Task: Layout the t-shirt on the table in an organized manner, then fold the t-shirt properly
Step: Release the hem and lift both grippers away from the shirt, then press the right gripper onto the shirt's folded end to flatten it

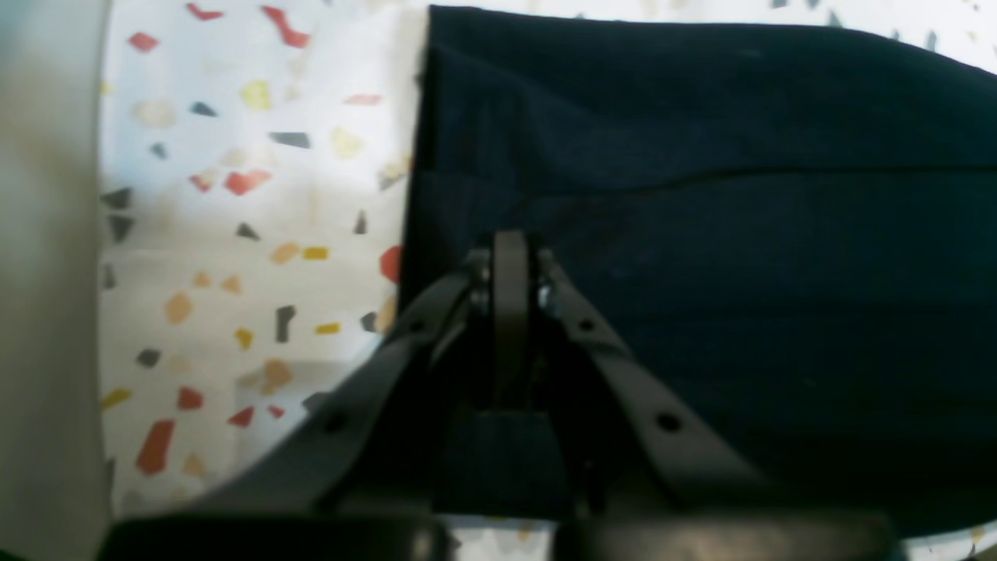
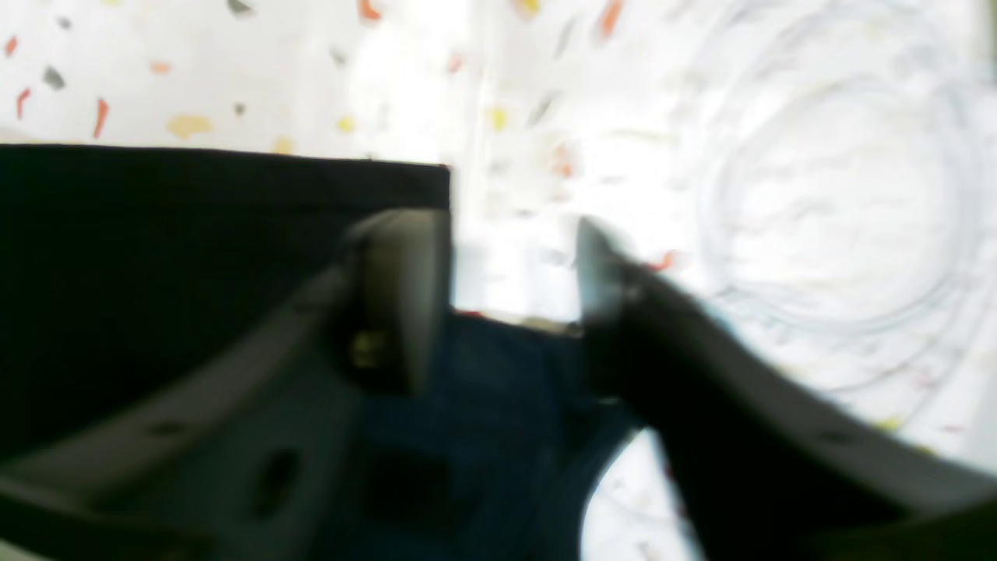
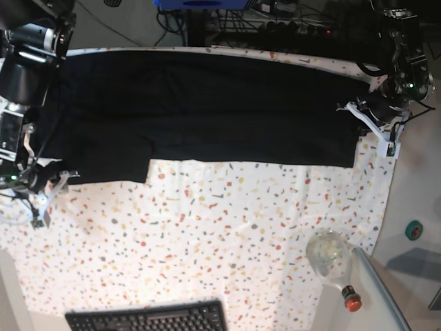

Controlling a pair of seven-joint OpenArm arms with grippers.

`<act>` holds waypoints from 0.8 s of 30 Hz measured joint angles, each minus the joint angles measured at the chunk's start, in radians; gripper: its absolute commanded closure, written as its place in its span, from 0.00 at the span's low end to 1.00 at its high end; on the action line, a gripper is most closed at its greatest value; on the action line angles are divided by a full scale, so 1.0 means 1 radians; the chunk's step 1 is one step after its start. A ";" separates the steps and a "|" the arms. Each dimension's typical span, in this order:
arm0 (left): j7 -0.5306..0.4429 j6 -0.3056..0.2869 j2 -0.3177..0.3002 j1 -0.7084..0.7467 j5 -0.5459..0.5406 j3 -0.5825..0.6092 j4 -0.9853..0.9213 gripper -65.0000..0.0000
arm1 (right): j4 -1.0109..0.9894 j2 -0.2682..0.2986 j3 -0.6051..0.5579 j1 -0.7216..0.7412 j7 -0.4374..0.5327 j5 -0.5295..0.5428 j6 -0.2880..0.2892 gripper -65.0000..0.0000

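A black keyboard (image 3: 148, 319) with rows of small square keys lies at the near edge of the table (image 3: 227, 227). To its right a clear, bulbous bottle (image 3: 331, 258) with a red cap lies on its side, its glassy body catching light. The table carries a smooth white cover sprinkled with angular red, orange, yellow and grey flecks, faintly creased in places.

Beyond the bare speckled stretch lies the t-shirt (image 3: 207, 114), a soft, matte black cloth spread flat as a long band across the far half of the table. Its near hem runs nearly straight, with a stepped corner dropping lower on the base view's left. In the left wrist view the fabric shows shallow folds and a crisp straight side edge.

The right gripper (image 2: 510, 265) sits at the shirt's lower corner on the base view's left; its dark, flat-padded jaws stand apart, with white cover showing in the gap between them and black cloth under and beside them. The picture is blurred there, so any contact is unclear. The left gripper (image 1: 510, 257), at the shirt's opposite end, has its slim dark jaws pressed together over the black cloth near its side edge; whether fabric is pinched between them I cannot tell.

Cables and dark equipment crowd the space behind the table's far edge.
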 measured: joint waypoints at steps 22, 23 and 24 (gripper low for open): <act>0.004 -0.170 -0.024 0.022 -0.072 -0.326 -0.136 1.00 | -0.365 0.010 0.000 0.097 0.223 -0.001 -0.003 0.78; 0.003 -0.169 -0.025 0.021 -0.072 -0.325 -0.136 1.00 | -0.365 0.007 0.000 0.097 0.222 0.002 -0.002 0.94; 0.002 -0.169 -0.025 0.019 -0.072 -0.326 -0.136 1.00 | -0.364 0.004 0.000 0.098 0.221 0.003 -0.001 1.00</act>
